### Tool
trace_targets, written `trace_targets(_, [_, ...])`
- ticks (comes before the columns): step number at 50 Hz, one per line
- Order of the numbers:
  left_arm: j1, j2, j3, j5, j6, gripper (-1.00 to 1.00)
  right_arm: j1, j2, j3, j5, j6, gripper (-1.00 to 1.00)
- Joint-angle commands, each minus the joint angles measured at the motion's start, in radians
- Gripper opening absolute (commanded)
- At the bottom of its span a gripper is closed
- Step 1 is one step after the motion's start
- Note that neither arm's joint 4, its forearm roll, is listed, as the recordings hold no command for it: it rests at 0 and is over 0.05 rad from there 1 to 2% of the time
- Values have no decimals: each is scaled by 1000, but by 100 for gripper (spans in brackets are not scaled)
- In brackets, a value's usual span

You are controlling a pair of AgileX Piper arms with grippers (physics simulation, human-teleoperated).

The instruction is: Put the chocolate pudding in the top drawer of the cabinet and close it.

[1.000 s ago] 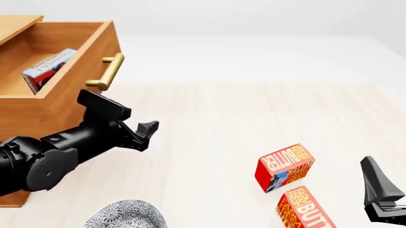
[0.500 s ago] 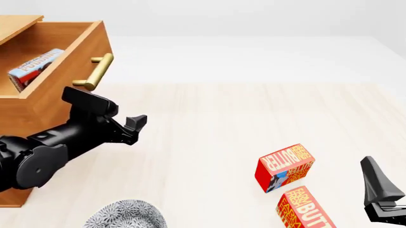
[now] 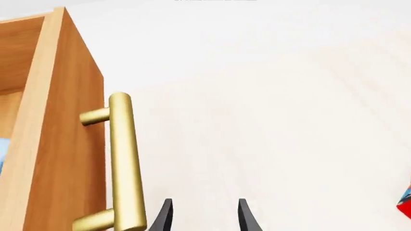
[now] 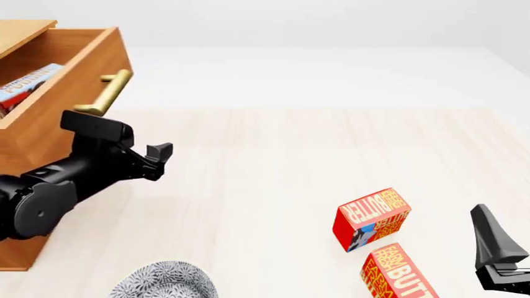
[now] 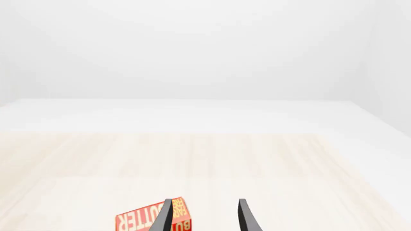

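Observation:
The cabinet [image 4: 17,34] stands at the far left, with its top drawer [image 4: 37,143] partly pulled out. Inside that drawer the chocolate pudding [image 4: 25,85] leans on its edge. My left gripper [image 4: 159,154] is open, with nothing between its fingers. It sits just below the drawer's brass handle [image 4: 106,92], and the arm lies against the drawer front. In the left wrist view the handle [image 3: 125,163] runs right beside the open left gripper [image 3: 202,216]. My right gripper [image 4: 497,261] hangs open at the front right, also open in its own view [image 5: 202,216].
Two red butter boxes [image 4: 373,218] [image 4: 398,273] lie at the front right, near the right gripper; one butter box [image 5: 144,220] shows in the right wrist view. A speckled grey round object [image 4: 164,280] sits at the front edge.
The top drawer has slid leftward into the cabinet, carrying the pudding with it. My left gripper moved left along with the drawer front. The right arm has not moved.

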State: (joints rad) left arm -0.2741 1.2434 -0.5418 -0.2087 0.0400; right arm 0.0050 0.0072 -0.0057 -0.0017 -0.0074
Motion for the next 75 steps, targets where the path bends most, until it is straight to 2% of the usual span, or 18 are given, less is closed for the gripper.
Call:
trace_targets(1, [64,-22,-15,20,7,100,0,0,0,0,0,100])
trace_targets(15, [151,-6,-24,5,36,100,0,0,0,0,0,100])
trace_targets(28, [224,13,-30,-8,24,100,0,0,0,0,0,100])
trace_targets(29, [222,19,-35,-4,-3,100,0,0,0,0,0,100])
trace_targets(39, [284,31,-37,-22,31,100,0,0,0,0,0,100])
trace_targets(75, [480,150,-81,-74,40,100,-1,0,0,0,1,100])
